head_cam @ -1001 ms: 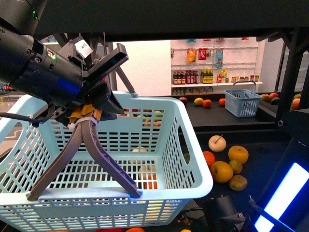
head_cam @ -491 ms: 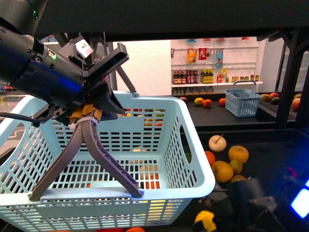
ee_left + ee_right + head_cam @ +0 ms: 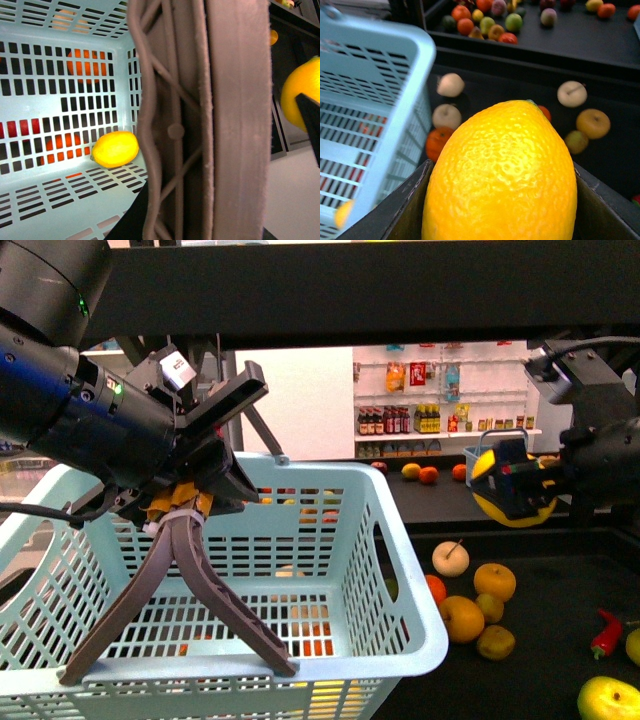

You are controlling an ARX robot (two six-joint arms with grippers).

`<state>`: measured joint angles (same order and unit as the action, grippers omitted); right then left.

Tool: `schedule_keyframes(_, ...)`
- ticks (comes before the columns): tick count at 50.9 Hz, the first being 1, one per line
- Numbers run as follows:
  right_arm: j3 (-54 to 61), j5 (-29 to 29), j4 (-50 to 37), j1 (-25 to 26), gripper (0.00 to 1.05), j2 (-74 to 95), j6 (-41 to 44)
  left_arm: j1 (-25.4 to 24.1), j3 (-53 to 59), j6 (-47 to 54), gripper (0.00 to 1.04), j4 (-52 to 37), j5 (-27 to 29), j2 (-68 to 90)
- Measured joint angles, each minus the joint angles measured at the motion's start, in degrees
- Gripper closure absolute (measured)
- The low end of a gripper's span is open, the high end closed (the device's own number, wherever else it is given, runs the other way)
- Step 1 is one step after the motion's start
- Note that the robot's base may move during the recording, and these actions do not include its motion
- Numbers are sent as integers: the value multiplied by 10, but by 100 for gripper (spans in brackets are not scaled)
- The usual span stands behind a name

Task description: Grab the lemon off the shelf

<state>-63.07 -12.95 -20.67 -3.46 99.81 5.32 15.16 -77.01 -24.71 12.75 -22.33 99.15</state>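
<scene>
The lemon (image 3: 508, 510), bright yellow and oval, hangs in the air right of the basket with my right gripper (image 3: 514, 490) shut on it. In the right wrist view the lemon (image 3: 500, 170) fills the space between the two dark fingers (image 3: 402, 212). Below it lies the black shelf deck (image 3: 545, 645). My left gripper (image 3: 182, 502) is shut on the brown basket handle (image 3: 190, 580), holding up the pale blue basket (image 3: 405, 570). The left wrist view shows the handle (image 3: 210, 125) close up, another lemon (image 3: 116, 148) on the basket floor, and the held lemon (image 3: 295, 95) beyond.
Loose fruit lies on the deck: a pale round one (image 3: 450, 558), orange-yellow ones (image 3: 495, 581), a red chili (image 3: 606, 634) and a yellow-green fruit (image 3: 610, 700). A black beam (image 3: 400, 290) runs overhead. White store shelves of bottles (image 3: 420, 390) stand far behind.
My right gripper has risen from the bottom right with the lemon to mid-height beside the basket. The left gripper still holds the basket handle in the same place.
</scene>
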Motion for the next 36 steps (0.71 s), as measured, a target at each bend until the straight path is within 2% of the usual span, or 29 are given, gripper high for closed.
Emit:
schedule_keyframes(19, -14, 25, 30, -103, 33, -12, -32, 0, 0, 0, 89, 0, 2, 0)
schedule_keyframes(36, -38, 55, 28, -152, 33, 53, -57, 0, 0, 0, 89, 0, 0, 0)
